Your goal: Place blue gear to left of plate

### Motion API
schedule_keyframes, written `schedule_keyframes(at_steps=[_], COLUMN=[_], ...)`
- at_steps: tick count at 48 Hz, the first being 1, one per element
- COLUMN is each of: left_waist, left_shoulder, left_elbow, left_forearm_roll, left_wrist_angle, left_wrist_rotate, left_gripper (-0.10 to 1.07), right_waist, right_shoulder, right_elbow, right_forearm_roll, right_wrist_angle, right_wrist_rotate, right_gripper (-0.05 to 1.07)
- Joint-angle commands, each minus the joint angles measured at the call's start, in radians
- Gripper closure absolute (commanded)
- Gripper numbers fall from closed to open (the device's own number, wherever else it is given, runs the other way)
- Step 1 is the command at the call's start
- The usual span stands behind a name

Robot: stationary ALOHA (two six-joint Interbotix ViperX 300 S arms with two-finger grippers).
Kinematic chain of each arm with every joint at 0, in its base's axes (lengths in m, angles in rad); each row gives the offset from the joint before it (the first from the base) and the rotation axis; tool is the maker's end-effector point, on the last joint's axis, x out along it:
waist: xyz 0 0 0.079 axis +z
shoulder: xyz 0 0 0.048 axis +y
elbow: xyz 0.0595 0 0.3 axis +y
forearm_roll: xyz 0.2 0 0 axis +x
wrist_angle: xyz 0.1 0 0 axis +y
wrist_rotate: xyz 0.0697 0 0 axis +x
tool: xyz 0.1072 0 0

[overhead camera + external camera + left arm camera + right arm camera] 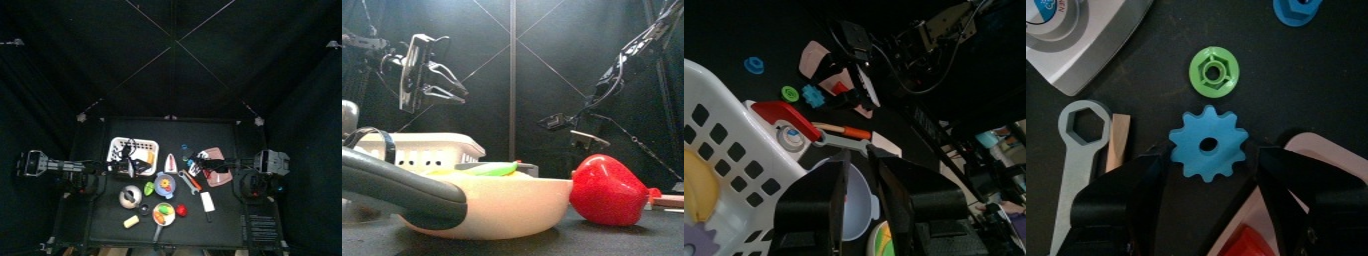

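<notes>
The blue gear (pixel 1209 145) lies flat on the black table. My right gripper (pixel 1213 162) hangs just over it, open, with one jaw on each side of the gear and neither touching it. In the top view the right gripper (pixel 198 161) is right of the white basket and left of the pink plate (pixel 167 185). The gear also shows in the left wrist view (pixel 814 95), below the right gripper (pixel 854 62). My left gripper (pixel 134 158) hovers over the white basket (pixel 120 146), open and empty.
A green nut (pixel 1213 70), a grey wrench (pixel 1080 165), a blue ring (pixel 1300 8) and a white wedge-shaped toy (pixel 1086 40) lie around the gear. A red pepper-like toy (pixel 609 190) and a pan with a bowl (pixel 489 200) stand at the table's front.
</notes>
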Motion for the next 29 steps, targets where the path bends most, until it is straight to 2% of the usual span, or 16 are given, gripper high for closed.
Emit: schedule_keyframes(at_steps=[1, 16, 29], left_waist=[0.003, 0.005, 0.005], left_shoulder=[-0.005, -0.005, -0.005], left_elbow=[-0.011, -0.008, 0.0], left_forearm_roll=[0.009, 0.017, 0.017], left_wrist_angle=[-0.009, -0.009, -0.009], left_wrist_rotate=[0.002, 0.002, 0.002], left_gripper=[0.32, 0.32, 0.32], right_waist=[0.002, 0.003, 0.031], right_shoulder=[-0.035, -0.034, -0.051], right_elbow=[-0.02, -0.028, -0.035], right_forearm_roll=[0.005, 0.012, 0.003], right_wrist_angle=[-0.003, -0.003, 0.031], right_wrist_rotate=[0.002, 0.0, -0.002], right_gripper=[0.13, 0.0, 0.0])
